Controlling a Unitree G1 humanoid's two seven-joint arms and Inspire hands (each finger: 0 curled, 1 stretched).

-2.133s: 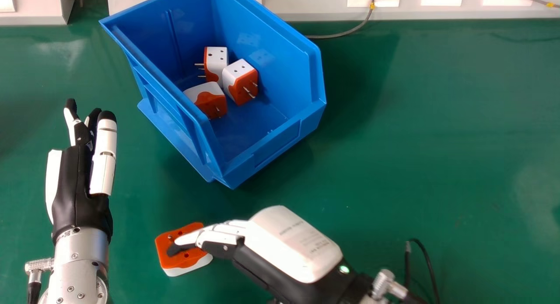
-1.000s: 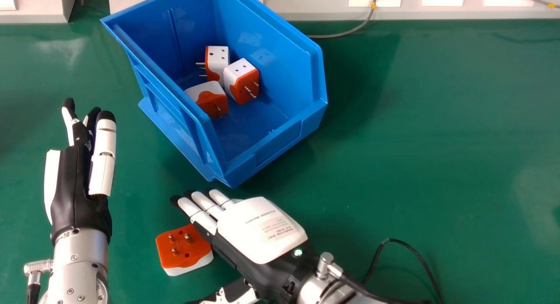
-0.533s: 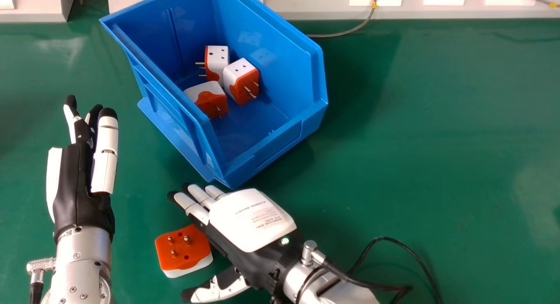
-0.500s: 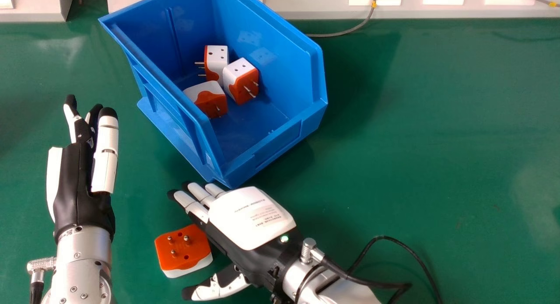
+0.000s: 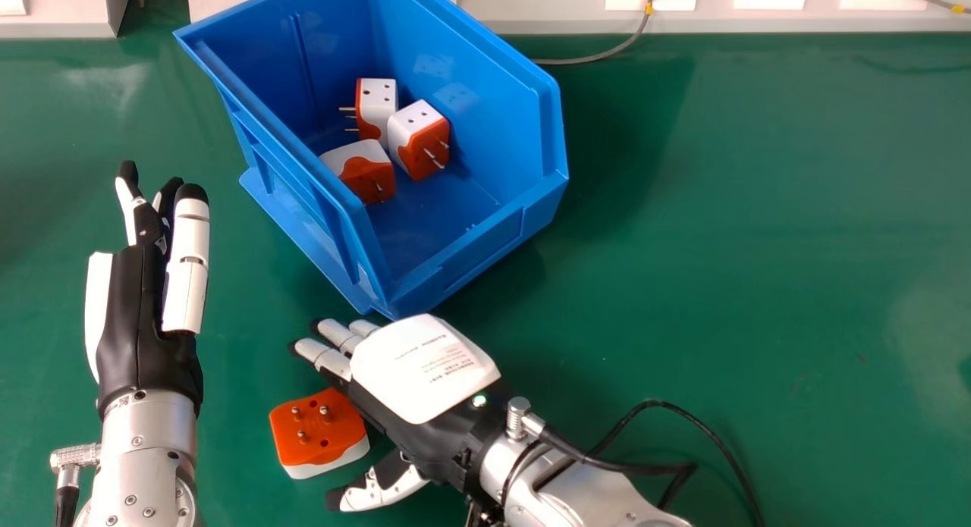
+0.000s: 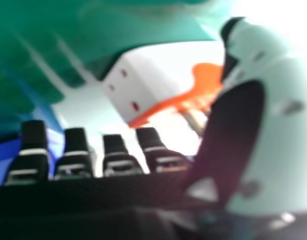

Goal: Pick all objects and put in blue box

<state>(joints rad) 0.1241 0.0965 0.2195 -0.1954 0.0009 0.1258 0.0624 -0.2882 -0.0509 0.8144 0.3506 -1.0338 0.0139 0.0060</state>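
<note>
Left hand (image 5: 136,334): left part of the head view, above the desk (image 5: 728,224), aimed at the far side; fingers straight, some spread apart.

Next, the loose adapter (image 5: 318,430), on the desk near the right hand (image 5: 425,371), nearer the robot than the blue box (image 5: 482,246). Orange face up, pins (image 5: 325,412) upward, white part beneath. Long axis runs mostly left to right, right end angled slightly away from the robot.

In the box, three more adapters, grouped closely. Leftmost (image 5: 364,174): pins toward the near right. Far one (image 5: 377,106): pins left. Rightmost (image 5: 419,142): pins right and nearer, white holed face up.

Right hand: back uppermost, fingers extended left past the loose adapter's far side, side by side, lightly bent. Thumb well apart on the near side; the adapter's right end lies toward the gap between. Clamped on nothing; contact with the adapter, cannot tell.

Between views: head view gives the upturned pin face; right hand view gives the white holed face (image 6: 128,90) beside the orange part, and small gaps between the fingertips.
</note>
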